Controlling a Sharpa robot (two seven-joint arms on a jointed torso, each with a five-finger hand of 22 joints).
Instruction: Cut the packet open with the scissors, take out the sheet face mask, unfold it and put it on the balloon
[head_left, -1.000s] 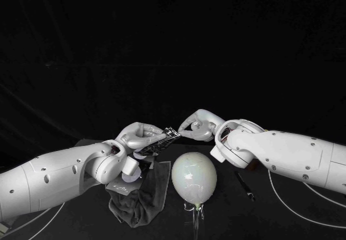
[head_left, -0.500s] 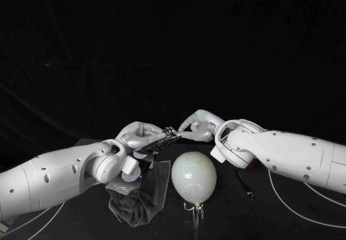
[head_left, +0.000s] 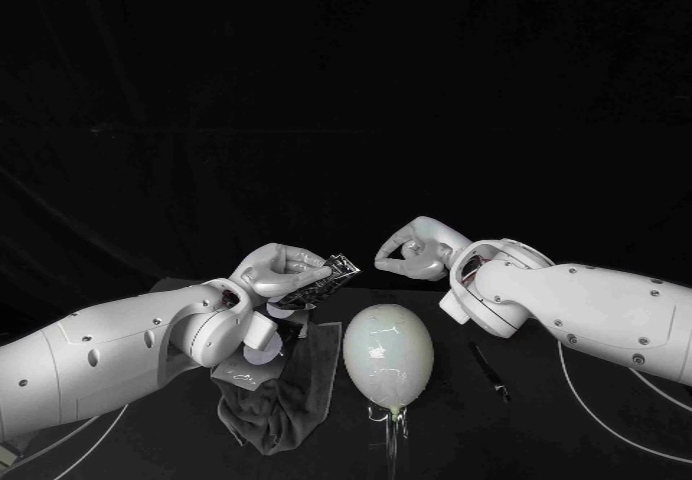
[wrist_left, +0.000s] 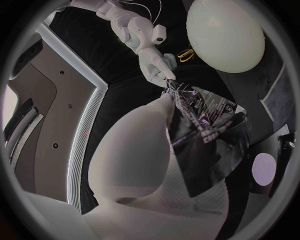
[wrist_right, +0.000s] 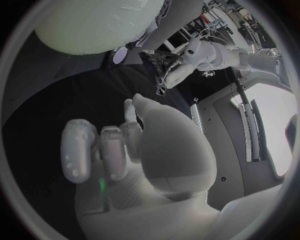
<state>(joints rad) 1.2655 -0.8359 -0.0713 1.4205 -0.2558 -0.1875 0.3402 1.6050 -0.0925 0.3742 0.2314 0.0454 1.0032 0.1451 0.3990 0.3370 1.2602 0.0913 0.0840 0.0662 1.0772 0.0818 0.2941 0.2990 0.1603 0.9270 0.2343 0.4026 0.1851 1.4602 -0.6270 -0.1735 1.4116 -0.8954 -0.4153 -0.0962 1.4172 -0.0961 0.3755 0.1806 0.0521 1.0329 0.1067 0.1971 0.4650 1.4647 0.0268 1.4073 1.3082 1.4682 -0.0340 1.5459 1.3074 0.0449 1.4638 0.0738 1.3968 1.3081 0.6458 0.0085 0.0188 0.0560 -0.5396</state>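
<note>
The left hand (head_left: 281, 268) held the packet (head_left: 326, 278) up, at 11 o'clock from the balloon (head_left: 387, 355). The right hand (head_left: 418, 250), at 1 o'clock, was curled up with nothing in it. I think it needed to pinch the mask softly and pull slowly, with the packet kept still.

The left arm (head_left: 116, 350) and the right arm (head_left: 606, 315) wear smooth, glossy white shells, rounded and bulging at the joints; small dark screws (head_left: 94, 338) dot the casings; the left robot hand (head_left: 281, 270) and the right robot hand (head_left: 418, 250) are matte pale grey; thin white cables (head_left: 571, 380) trail beneath the right arm.
</note>
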